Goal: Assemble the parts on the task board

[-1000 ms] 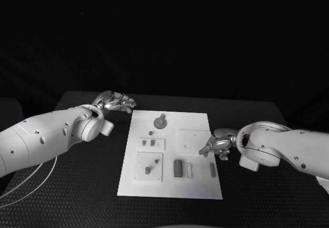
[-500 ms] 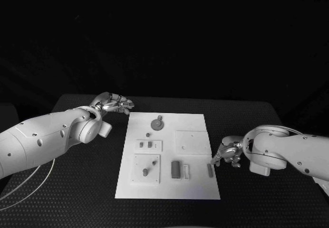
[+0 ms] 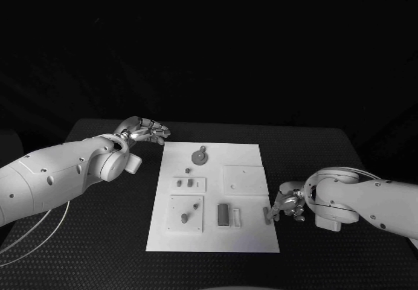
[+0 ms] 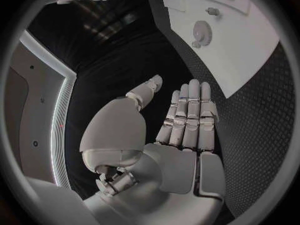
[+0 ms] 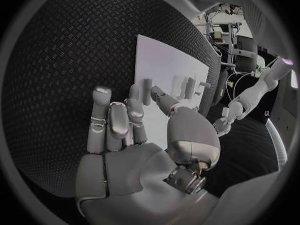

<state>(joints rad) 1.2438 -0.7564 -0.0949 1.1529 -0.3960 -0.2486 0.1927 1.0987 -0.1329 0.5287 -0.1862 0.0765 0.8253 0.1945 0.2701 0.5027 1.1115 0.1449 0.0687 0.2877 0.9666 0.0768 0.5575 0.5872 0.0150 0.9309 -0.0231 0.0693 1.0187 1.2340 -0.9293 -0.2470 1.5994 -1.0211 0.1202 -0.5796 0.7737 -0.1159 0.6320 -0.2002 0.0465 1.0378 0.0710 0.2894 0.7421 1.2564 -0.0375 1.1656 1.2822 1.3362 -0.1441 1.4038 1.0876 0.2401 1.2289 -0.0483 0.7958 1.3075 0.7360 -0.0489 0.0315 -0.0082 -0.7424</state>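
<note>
Repositioning of the right hand [image 3: 287, 206]: it has dropped toward the lower right of the frame, empty with fingers apart, beside the small grey bar part [image 3: 266, 214] near the white rectangular task board's [image 3: 246, 238] right edge. A grasp of that part is probably next. Left hand [image 3: 146, 129] stays empty, fingers loosely extended, off the board's upper-left corner.

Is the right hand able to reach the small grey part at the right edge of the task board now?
Probably yes. The right hand hovers open just beside the grey part lying at the right edge of the task board, and nothing stands between them.

I can't tell whether my right hand [image 3: 287, 206] touches the narrow part [image 3: 267, 214] — its fingers hide any contact
</note>
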